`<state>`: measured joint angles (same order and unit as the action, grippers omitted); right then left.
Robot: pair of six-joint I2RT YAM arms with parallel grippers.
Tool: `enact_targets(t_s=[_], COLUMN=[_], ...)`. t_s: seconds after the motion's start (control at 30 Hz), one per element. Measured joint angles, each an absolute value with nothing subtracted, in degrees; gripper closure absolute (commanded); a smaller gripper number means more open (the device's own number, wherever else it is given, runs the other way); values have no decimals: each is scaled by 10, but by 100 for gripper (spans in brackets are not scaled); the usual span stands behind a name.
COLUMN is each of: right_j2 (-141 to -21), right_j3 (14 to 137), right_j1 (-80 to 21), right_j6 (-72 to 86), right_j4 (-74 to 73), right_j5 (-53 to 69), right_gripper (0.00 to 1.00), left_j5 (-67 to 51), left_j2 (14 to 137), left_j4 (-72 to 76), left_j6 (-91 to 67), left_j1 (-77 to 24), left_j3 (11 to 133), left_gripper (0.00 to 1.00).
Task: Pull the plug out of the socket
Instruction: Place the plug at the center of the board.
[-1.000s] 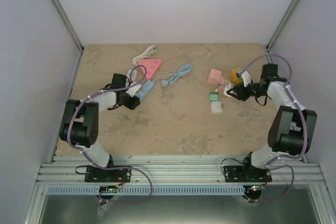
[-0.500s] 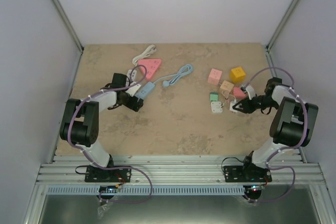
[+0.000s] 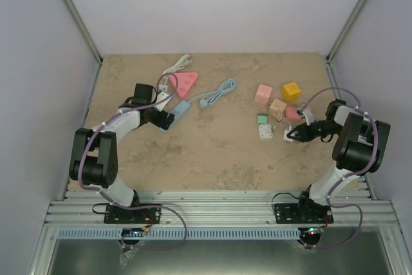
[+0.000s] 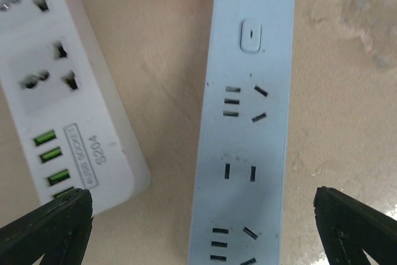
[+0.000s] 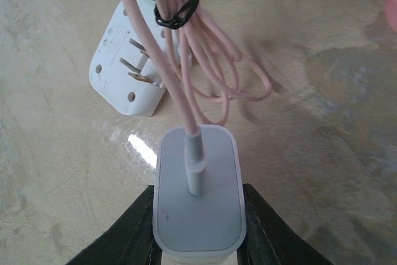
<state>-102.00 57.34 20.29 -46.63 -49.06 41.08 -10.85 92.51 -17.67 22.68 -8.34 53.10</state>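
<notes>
Plug (image 5: 197, 197), a white block, is clamped between the two fingers of the right gripper (image 5: 197, 240), which pinch its long sides so the body cannot twist. A pink cable (image 5: 186, 91) leaves its back face and rises in a bundle held by a black tie (image 5: 177, 10); bundled that way, it hangs clear of the fingers. Just beyond, a white adapter (image 5: 127, 72) lies on the tabletop (image 5: 347, 122) with its prongs showing. No socket is visible around the held plug, so I judge it already free.

Across the tabletop, well apart, the left gripper (image 4: 201, 228) hangs with its fingers spread wide, holding nothing. Between those fingers lies the blue power strip (image 4: 245, 122), its sockets all empty, with a white power strip (image 4: 62, 91) just beside it. Placed there, this gripper looks suited to pinning the strip down. From how things lie, the pull itself seems done.
</notes>
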Motion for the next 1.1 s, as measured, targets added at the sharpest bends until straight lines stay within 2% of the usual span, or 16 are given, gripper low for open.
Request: enact_targets(t_s=[0.03,0.07,0.23,0.43,0.47,0.5,0.53,0.87,1.1], right_j2=[-1020,-1020,-1029,-1046,-1046,-1046,-1046,-997,-844], right_j3=[573,573,573,577,578,578,579,584,580], right_j1=[207,210,229,243,244,246,247,251,252], right_j6=[-465,-464,-459,-458,-458,-458,-455,-447,-429], right_j4=[-489,-488,-479,-476,-475,-475,-476,-460,-427], right_j5=[411,411,397,391,391,389,390,325,289], right_gripper=[71,63,49,43,36,14,4,2,2], left_j5=[-108,-107,-105,-105,-104,-104,-104,-99,-99], left_j2=[921,918,908,901,899,897,895,867,806], left_j4=[-177,-177,-180,-185,-185,-186,-187,-197,-223], left_j6=[227,227,227,227,227,227,227,226,218], left_j1=[-83,-83,-83,-83,-83,-83,-83,-83,-83], left_j3=[534,536,548,558,558,559,559,564,572], left_gripper=[0,0,0,0,0,0,0,0,0])
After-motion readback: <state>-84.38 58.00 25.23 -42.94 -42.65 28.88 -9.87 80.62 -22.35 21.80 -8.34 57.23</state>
